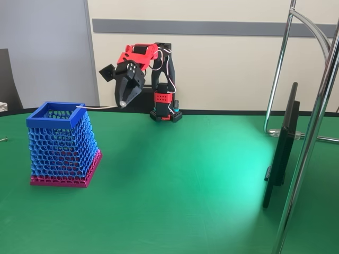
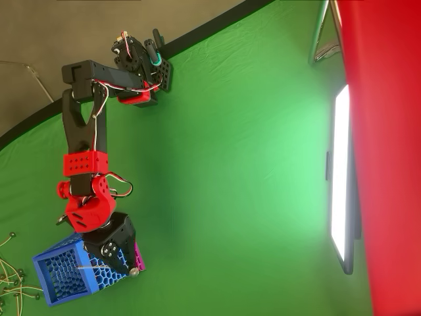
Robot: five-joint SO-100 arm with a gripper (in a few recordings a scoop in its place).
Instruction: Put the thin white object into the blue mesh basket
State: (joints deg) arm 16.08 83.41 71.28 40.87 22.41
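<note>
**Stick held over the basket rim, not yet dropped**

At left on the green desk (image 1: 175, 174), the blue mesh basket (image 1: 63, 145), upright, open top. Above its far right rim, the thin white object (image 1: 98, 107), roughly level, plain end reaching over the opening, knob end pinched in the pincer (image 1: 123, 101), pressed together on it. Carried most of the way, judging by this; left to do: tip or lower into the basket, then release.

Green-clothed table (image 1: 185, 180) before a cream wall (image 1: 222, 63) with grey band (image 1: 212, 27)
</note>
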